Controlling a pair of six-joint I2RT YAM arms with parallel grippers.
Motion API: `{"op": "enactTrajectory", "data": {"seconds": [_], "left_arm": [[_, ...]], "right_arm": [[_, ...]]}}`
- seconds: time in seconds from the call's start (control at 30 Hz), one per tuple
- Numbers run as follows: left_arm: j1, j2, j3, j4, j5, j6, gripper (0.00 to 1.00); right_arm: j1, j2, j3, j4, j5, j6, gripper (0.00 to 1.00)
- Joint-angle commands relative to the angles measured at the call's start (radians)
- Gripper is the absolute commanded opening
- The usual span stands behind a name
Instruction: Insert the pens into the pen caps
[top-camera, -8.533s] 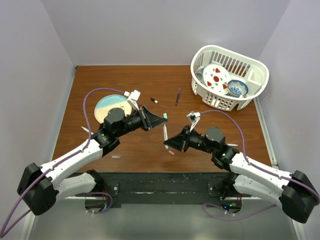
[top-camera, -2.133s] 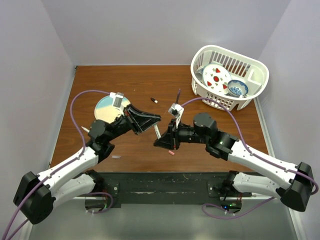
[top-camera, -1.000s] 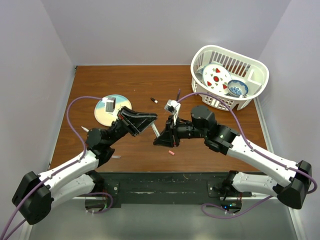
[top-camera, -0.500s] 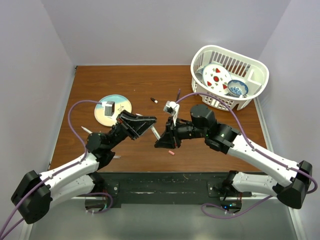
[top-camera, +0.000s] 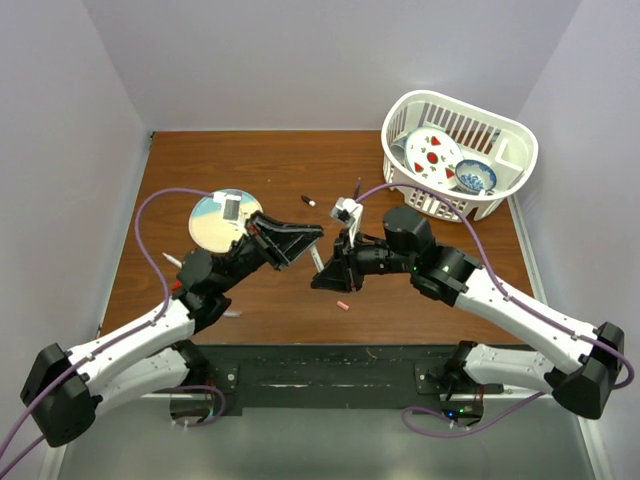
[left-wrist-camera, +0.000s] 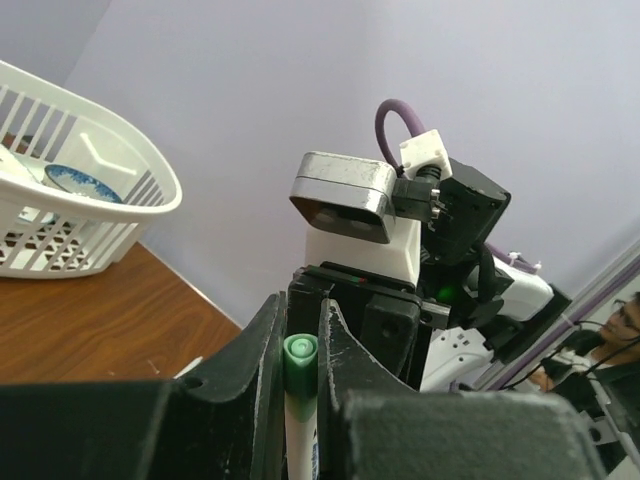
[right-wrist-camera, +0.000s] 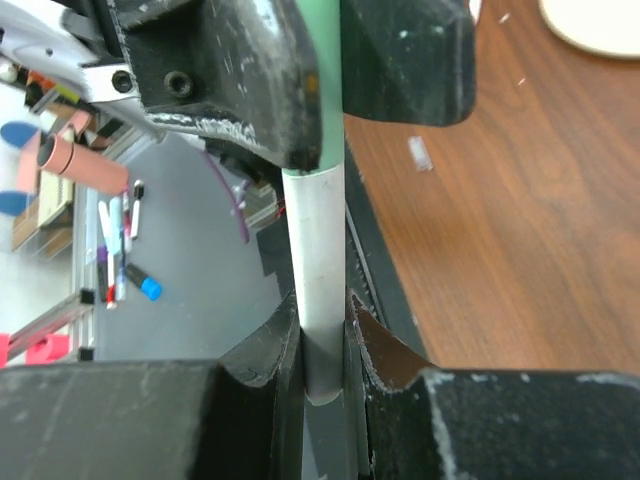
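Right wrist view: my right gripper is clamped on the pen, left gripper pinching the green cap, mid-air left of the basket. I'd push straight, axes aligned, until seated.

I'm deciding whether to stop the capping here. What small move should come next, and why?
Probably press the left gripper a touch further along the pen. It grips the green cap, which already meets the pen held by the right gripper, but full seating cannot be seen.
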Motion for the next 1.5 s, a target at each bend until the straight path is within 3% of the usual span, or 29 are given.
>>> {"op": "enactTrajectory", "data": {"seconds": [0.0,0.1,0.13,0.2,0.37,0.5,0.67,0.87,1.1,1.2,1.27,1.33,1.47], "left_arm": [[-0.086,0.037,0.092,-0.524,0.365,0.098,0.00],[0.009,0.057,0.164,-0.560,0.371,0.096,0.00],[0.035,0.068,0.181,-0.575,0.376,0.099,0.00],[0.086,0.115,0.242,-0.619,0.393,0.137,0.00],[0.147,0.246,0.352,-0.759,0.376,0.257,0.00],[0.201,0.319,0.390,-0.842,0.304,0.314,0.00],[0.224,0.454,0.395,-0.905,0.094,0.361,0.00],[0.232,0.641,0.416,-0.908,-0.015,0.329,0.00],[0.232,0.740,0.445,-0.946,-0.124,0.311,0.00],[0.232,0.761,0.453,-0.979,-0.155,0.306,0.11],[0.232,0.767,0.458,-0.995,-0.156,0.305,0.31],[0.233,0.769,0.467,-1.009,-0.156,0.315,0.41],[0.232,0.749,0.490,-1.040,-0.147,0.328,0.48]], "right_arm": [[-0.075,-0.066,-0.034,0.501,0.280,0.027,0.02],[-0.075,-0.118,-0.117,0.462,0.269,0.037,0.13],[-0.075,-0.144,-0.136,0.451,0.257,0.040,0.26],[-0.075,-0.168,-0.186,0.432,0.217,0.043,0.35],[-0.075,-0.258,-0.332,0.301,0.076,0.044,0.71],[-0.075,-0.367,-0.438,0.198,-0.051,0.035,0.84],[-0.075,-0.479,-0.472,0.113,0.050,0.041,0.88],[-0.075,-0.497,-0.457,0.080,0.103,0.040,0.88],[-0.075,-0.493,-0.470,0.118,0.117,0.051,0.88],[-0.073,-0.475,-0.464,0.107,0.130,0.064,0.88],[-0.075,-0.471,-0.451,0.074,0.159,0.070,0.88],[-0.075,-0.478,-0.443,0.031,0.169,0.066,0.88],[-0.075,-0.508,-0.417,-0.014,0.196,0.072,0.89]]}}
